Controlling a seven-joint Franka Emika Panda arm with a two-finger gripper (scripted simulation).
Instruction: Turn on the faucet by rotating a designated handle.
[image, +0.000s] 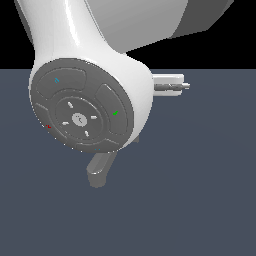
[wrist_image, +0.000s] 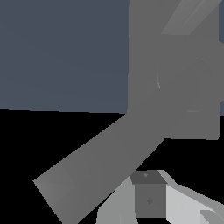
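**A:** Where was the faucet at that moment?

**B:** In the wrist view it filled the right side of the picture: a flat grey backplate with a round hub on it. A broad grey bar ran from the hub down toward the lower left of that picture; I took it for the thick spout. A slimmer flat strip left the hub toward the upper right corner, and that looked like the handle.

**A:** And in the exterior view?

**B:** Mostly hidden. The robot arm, white with a grey round cap, covered the upper left and centre of the frame. Only a grey rounded stub of the fixture stuck out beneath it, a little left of centre and below the middle, over the dark blue-grey floor.

**A:** What about the gripper?

**B:** At the bottom edge of the wrist view a dark finger pad and pale housing showed, near the broad bar. I could not tell how far the fingers stood apart, or whether they held anything.
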